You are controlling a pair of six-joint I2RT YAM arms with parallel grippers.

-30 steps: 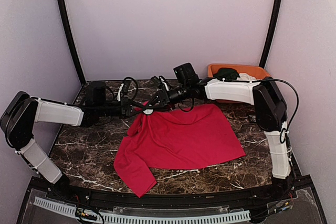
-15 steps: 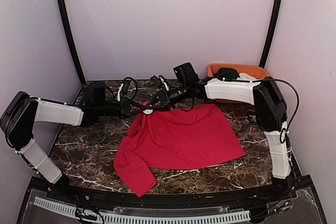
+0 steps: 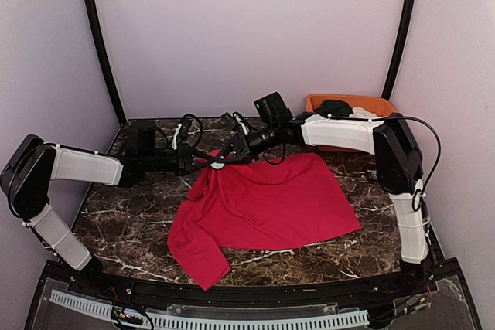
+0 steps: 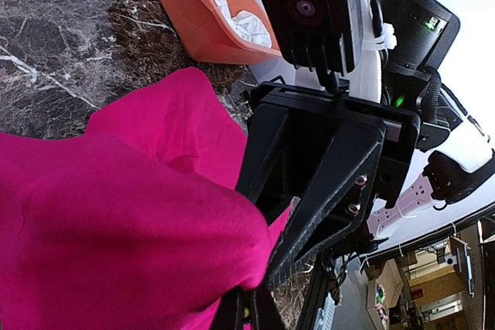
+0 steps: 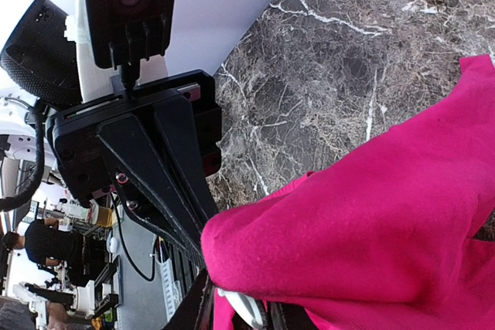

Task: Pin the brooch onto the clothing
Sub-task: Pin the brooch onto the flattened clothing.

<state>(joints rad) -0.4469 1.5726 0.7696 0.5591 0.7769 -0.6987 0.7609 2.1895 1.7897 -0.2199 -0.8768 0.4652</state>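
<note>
Top external view first: the red T-shirt (image 3: 271, 199) lies spread across the dark, white-veined marble table (image 3: 124, 214). It's soft jersey, rumpled into shallow folds, with one short sleeve trailing toward the near edge and the far left corner drawn up off the stone into a peak. Both arms meet right at that peak. The left gripper (image 3: 206, 161) reaches in from the left, low and level. From the right wrist camera, its black wedge-shaped fingers (image 5: 166, 168) taper together and vanish into a fold of the cloth, pressed tight on it. The right gripper (image 3: 224, 157) comes in from the opposite side, nose to nose with it. On the left wrist camera its matte black fingers (image 4: 325, 183) narrow to a V, tips hidden behind the bunched fabric. Down at the bottom of the right wrist view, a small, smooth white brooch (image 5: 241, 307) sits between those fingers, which are drawn in close on it, right against the red cloth. From overhead it's a pale round dot at the peak. Whether its pin has gone through the fabric, I can't tell. Back right, an orange plastic bin (image 3: 371, 103) with slanted walls holds a dark green garment (image 3: 334, 107) and a crumpled white garment (image 3: 363, 113), well apart from the peak.
</note>
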